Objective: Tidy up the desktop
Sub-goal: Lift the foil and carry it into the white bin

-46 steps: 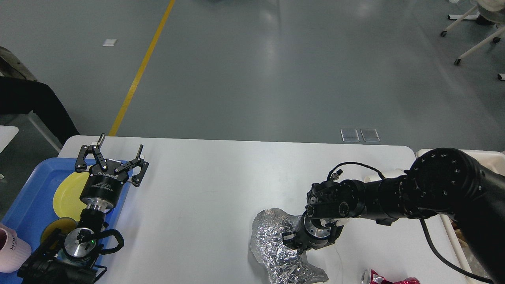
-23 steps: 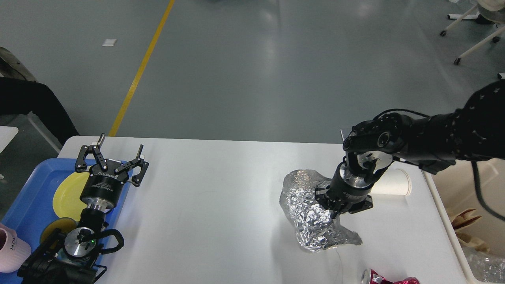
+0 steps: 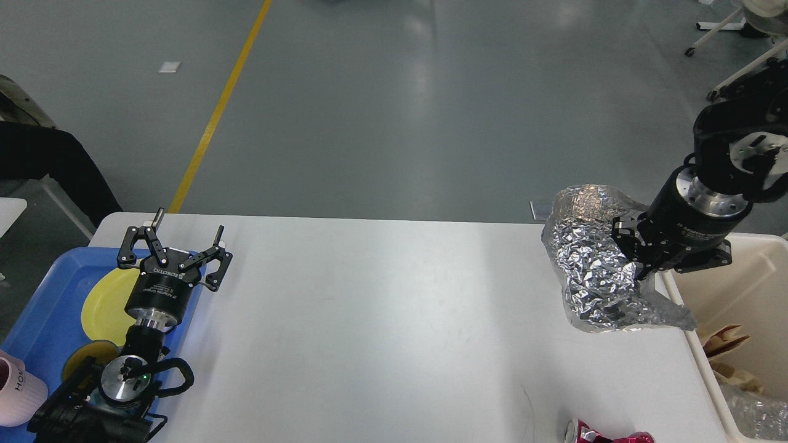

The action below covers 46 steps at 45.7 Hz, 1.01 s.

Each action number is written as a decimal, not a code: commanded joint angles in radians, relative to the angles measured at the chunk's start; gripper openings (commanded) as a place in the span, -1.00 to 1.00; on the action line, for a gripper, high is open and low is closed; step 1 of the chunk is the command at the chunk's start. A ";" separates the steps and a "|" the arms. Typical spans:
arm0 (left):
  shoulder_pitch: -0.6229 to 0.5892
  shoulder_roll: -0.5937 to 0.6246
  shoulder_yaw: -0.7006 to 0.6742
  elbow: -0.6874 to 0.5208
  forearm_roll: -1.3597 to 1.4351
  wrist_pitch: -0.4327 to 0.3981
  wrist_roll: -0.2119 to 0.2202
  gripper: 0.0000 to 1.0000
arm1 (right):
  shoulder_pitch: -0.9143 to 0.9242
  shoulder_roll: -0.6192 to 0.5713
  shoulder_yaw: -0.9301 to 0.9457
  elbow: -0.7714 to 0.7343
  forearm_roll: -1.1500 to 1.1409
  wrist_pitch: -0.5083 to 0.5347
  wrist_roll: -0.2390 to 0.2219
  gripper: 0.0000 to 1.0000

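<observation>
The white desktop [image 3: 369, 320] fills the lower half of the head view. My right gripper [image 3: 637, 261] is shut on a crumpled sheet of silver foil [image 3: 591, 264], held in the air over the desktop's right edge, beside the cream-white bin [image 3: 748, 277]. My left gripper [image 3: 178, 243] stands open and empty over the desktop's left edge, above the blue tray [image 3: 43, 307]. A crushed red can [image 3: 606, 434] lies at the desktop's near right edge.
The blue tray holds a yellow plate [image 3: 108, 301], a small yellow dish [image 3: 83, 357] and a pink cup [image 3: 18, 384]. The bin holds brown paper [image 3: 726, 347] and clear plastic [image 3: 760, 412]. Chair legs [image 3: 735, 37] stand at the far right on the grey floor.
My right gripper has lifted the foil off the desktop and carried it up and to the right, to the bin's edge. A white paper cup seen half a second ago is now hidden. The left arm stayed still.
</observation>
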 commanded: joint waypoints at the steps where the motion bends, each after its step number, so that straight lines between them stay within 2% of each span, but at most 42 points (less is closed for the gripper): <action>1: 0.000 0.000 0.000 0.000 0.000 0.000 0.000 0.94 | 0.002 -0.002 -0.069 0.000 0.000 -0.004 0.071 -1.00; 10: 0.000 0.000 0.000 0.000 0.000 0.000 0.000 0.94 | -0.030 -0.044 -0.076 -0.006 0.001 -0.031 0.068 -1.00; 18: 0.000 0.000 0.000 0.000 0.000 0.000 0.000 0.94 | -0.116 -0.168 -0.077 -0.024 0.000 -0.195 0.054 -1.00; 24: 0.000 0.000 0.000 0.000 0.000 0.000 0.000 0.93 | -0.228 -0.315 -0.076 -0.116 -0.016 -0.281 0.052 -1.00; 32: 0.000 0.000 -0.002 0.000 0.000 0.000 0.000 0.93 | -0.516 -0.440 -0.010 -0.433 -0.014 -0.291 0.052 -1.00; 46: 0.000 0.000 0.000 0.000 0.000 0.000 -0.001 0.93 | -1.206 -0.447 0.432 -1.087 -0.003 -0.297 0.052 -1.00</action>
